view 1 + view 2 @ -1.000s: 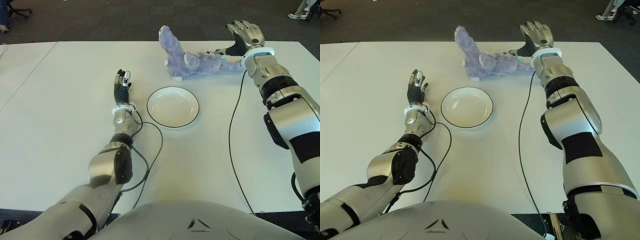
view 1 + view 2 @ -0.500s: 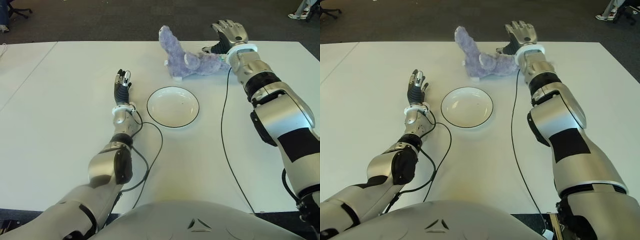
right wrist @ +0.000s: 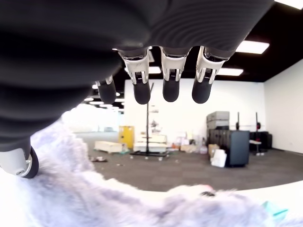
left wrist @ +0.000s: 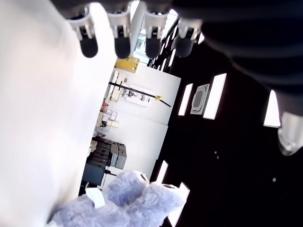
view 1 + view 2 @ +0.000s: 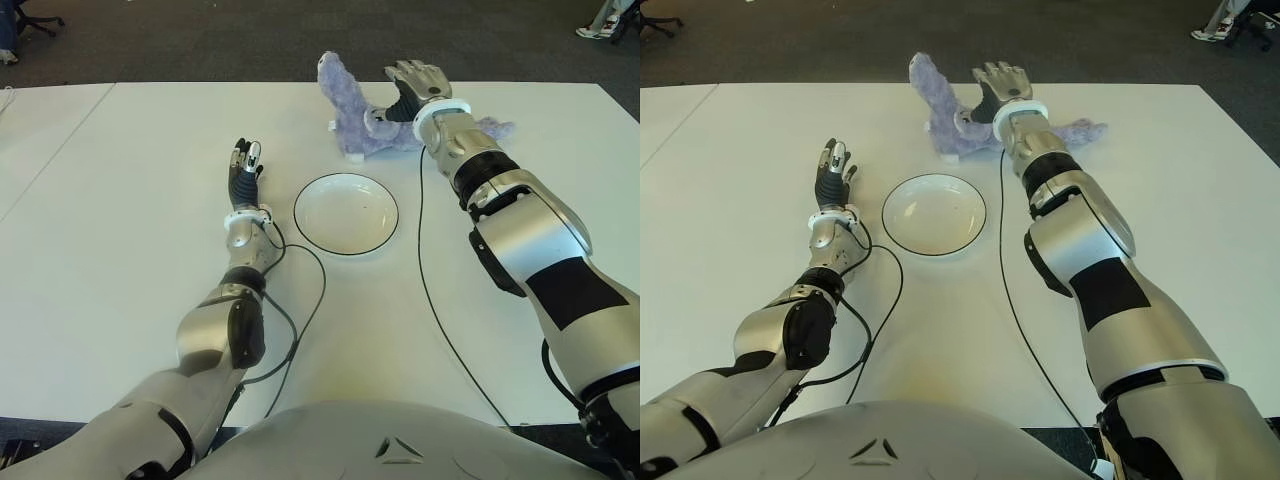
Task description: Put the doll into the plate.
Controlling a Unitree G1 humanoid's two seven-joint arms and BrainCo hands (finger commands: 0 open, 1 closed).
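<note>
A: Where's the doll [image 5: 372, 125] sitting?
B: Top centre, lying on the table [image 5: 120, 200] just above the plate [image 5: 345, 213].
A: R hand [image 5: 415, 82]?
B: Hovering over it, fingers spread, gripping nothing. L hand [image 5: 243, 172] is showing left of plate, fingers straight, empty.

The soft plush doll [image 5: 372, 125] lay on the flat table [image 5: 120, 230], behind the round shallow plate [image 5: 346, 213]; the left hand [image 5: 243, 170] was left of the plate.

Large open lab hall: white table [image 5: 120, 200], dark carpet [image 5: 200, 40], ceiling light panels [image 3: 251, 46], equipment racks [image 3: 222, 137].
</note>
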